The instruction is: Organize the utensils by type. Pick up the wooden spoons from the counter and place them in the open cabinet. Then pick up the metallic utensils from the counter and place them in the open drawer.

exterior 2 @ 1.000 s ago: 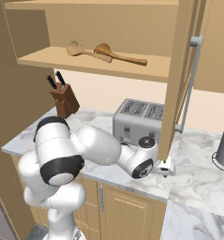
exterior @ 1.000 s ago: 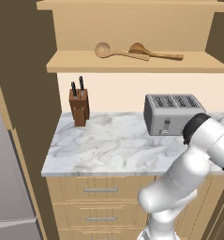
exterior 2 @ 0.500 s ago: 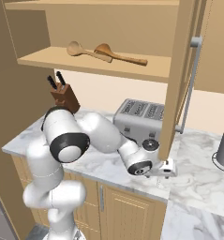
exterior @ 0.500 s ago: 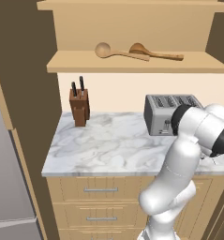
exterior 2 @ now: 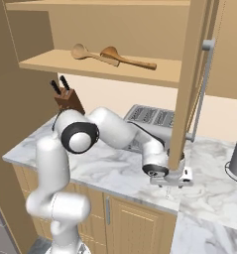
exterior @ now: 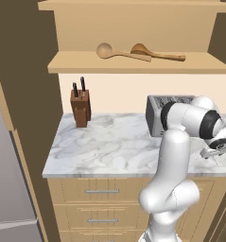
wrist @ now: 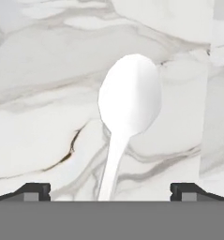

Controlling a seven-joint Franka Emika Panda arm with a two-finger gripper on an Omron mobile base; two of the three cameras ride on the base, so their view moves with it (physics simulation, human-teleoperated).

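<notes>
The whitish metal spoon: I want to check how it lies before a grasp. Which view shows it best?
The hand view: the spoon lies flat on the counter, bowl and handle plain between the open tool's tips. The right base view gives a faint sliver under the tool. In the left base view I cannot make it out.

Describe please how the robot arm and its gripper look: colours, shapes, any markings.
The arm is glossy white, built of rounded tubular links with dark grey rings at the joints. The gripper is a small white block with two small dark finger tips. No cables or markings are visible.
</notes>
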